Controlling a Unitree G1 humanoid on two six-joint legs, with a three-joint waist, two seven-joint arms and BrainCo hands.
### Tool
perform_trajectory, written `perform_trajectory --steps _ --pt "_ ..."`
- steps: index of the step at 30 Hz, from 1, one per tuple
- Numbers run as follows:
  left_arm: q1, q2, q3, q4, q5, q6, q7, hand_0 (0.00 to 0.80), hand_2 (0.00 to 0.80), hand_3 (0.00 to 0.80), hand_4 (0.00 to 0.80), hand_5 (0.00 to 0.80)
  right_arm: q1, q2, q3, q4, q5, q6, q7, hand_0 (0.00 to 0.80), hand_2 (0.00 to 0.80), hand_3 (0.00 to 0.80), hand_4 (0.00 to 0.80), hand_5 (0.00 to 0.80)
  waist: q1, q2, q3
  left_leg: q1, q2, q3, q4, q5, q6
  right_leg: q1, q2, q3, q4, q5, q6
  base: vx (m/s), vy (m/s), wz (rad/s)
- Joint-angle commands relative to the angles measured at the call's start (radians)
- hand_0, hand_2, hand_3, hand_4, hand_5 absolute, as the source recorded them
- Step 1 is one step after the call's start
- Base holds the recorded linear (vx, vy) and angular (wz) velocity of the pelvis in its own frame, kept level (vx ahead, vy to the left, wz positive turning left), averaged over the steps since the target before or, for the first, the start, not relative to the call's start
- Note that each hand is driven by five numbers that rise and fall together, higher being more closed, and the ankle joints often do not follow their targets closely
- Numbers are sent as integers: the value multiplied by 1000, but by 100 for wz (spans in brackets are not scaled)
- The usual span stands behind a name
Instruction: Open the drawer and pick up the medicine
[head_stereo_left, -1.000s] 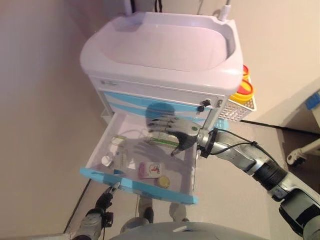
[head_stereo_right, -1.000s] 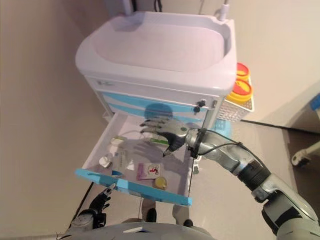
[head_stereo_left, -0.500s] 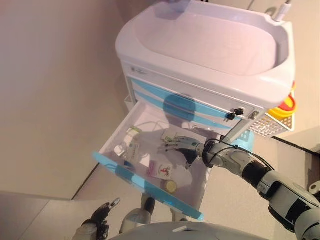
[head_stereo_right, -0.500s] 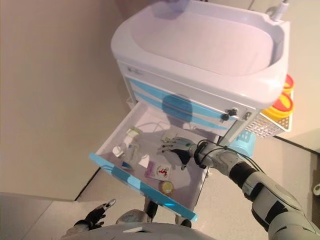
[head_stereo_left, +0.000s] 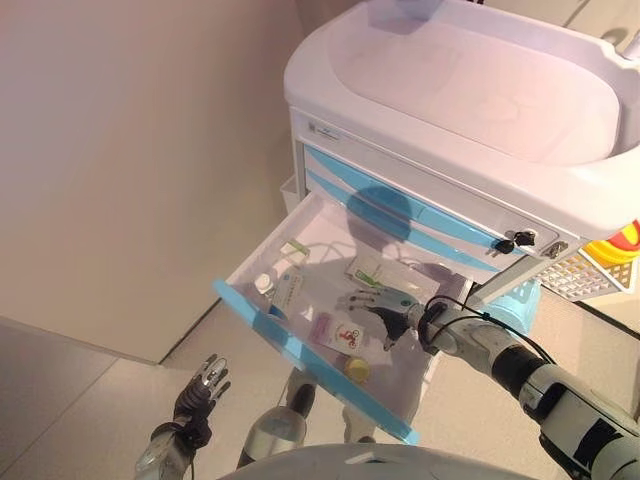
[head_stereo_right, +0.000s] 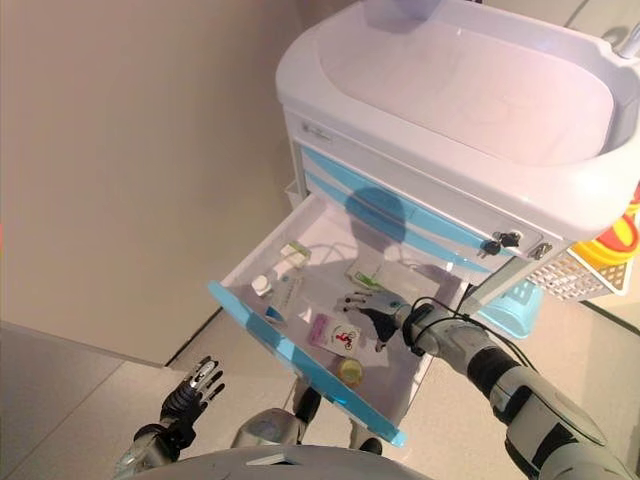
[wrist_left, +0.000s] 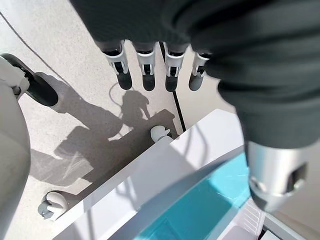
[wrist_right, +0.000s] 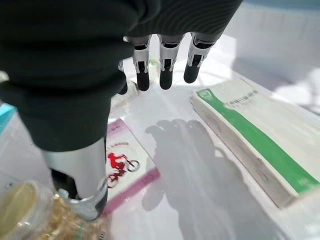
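A lower drawer of the cart, white with a blue front, stands pulled out. In it lie a white box with a green stripe (head_stereo_left: 375, 272), a pink packet with a red picture (head_stereo_left: 345, 335), a round yellow-lidded thing (head_stereo_left: 357, 369), a small vial (head_stereo_left: 264, 284) and a slim white box (head_stereo_left: 288, 291). My right hand (head_stereo_left: 385, 310) is inside the drawer, fingers straight, empty, just above the floor of the drawer between the green-striped box (wrist_right: 250, 135) and the pink packet (wrist_right: 127, 165). My left hand (head_stereo_left: 200, 385) hangs open low at the left, apart from the drawer front.
The white cart top (head_stereo_left: 480, 90) overhangs two closed blue drawers (head_stereo_left: 420, 215). A white basket (head_stereo_left: 580, 280) with yellow bins (head_stereo_left: 620, 245) hangs on the cart's right side. A wall (head_stereo_left: 120, 150) stands close at the left. The cart's caster wheels (wrist_left: 160, 133) show below.
The camera has shifted. My right hand has sunk lower into the drawer, from over the green-striped box towards the pink packet. My left hand now sits farther from the drawer front.
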Motion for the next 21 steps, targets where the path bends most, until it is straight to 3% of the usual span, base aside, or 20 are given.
perform_trajectory --steps 1,10,21 --pt "-18 49 51 55 58 -28 78 0 0 0 0 0 -35 7 32 -14 -6 -71 -37 0 0 0 0 0 15 -16 -20 -19 -36 17 11 -49 13 -49 -45 38 87 30 37 0 0 0" --pt "-29 67 96 214 180 -57 84 0 0 0 0 0 -48 49 98 19 28 -202 54 0 0 0 0 0 32 -27 -24 -18 -37 3 10 -47 12 -41 -40 31 81 25 36 0 0 0" --pt "-47 45 31 248 224 -98 70 0 0 0 0 0 -27 93 120 36 0 -250 23 0 0 0 0 0 38 -31 -27 -29 -39 -15 7 -37 5 -42 -38 21 70 32 39 -4 -8 3"
